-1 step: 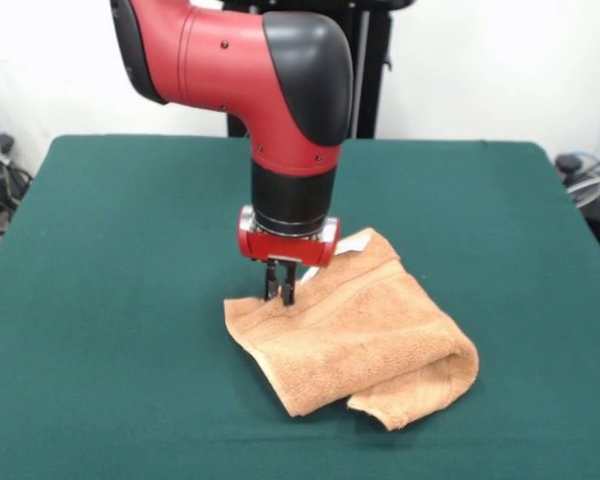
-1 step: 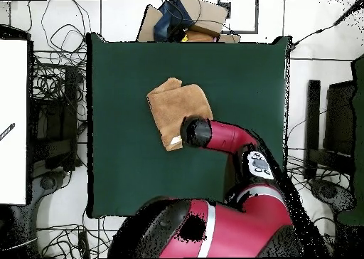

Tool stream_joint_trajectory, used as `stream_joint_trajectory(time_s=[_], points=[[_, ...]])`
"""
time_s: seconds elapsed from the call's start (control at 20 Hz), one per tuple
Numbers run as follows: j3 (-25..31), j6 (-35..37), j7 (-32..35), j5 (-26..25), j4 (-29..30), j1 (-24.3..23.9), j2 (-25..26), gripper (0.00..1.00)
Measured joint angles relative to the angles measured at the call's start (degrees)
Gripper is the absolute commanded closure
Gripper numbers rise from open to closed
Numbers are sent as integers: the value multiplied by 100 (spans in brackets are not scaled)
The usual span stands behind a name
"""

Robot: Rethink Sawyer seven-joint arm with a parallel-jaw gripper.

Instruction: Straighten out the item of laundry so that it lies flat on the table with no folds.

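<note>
The towel [image 1: 355,335] lies folded double on the table [image 1: 110,300], so flattening remains. The gripper [image 1: 280,291], fingers nearly together, touches its far-left edge; whether it grips cloth cannot be told.

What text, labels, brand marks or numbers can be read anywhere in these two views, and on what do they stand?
None can be read.
White tag on the tan towel: too small to tell whether it carries any print.
Pale panel on the red arm, overhead view: dark marks, too blurred to read.
Gripper and green table: no lettering shows.
</note>
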Motion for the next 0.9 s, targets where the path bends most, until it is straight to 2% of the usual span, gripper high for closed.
stream_joint_trajectory(time_s=[0.9], points=[[-8,-505,0,1,501,67,-293,100]])
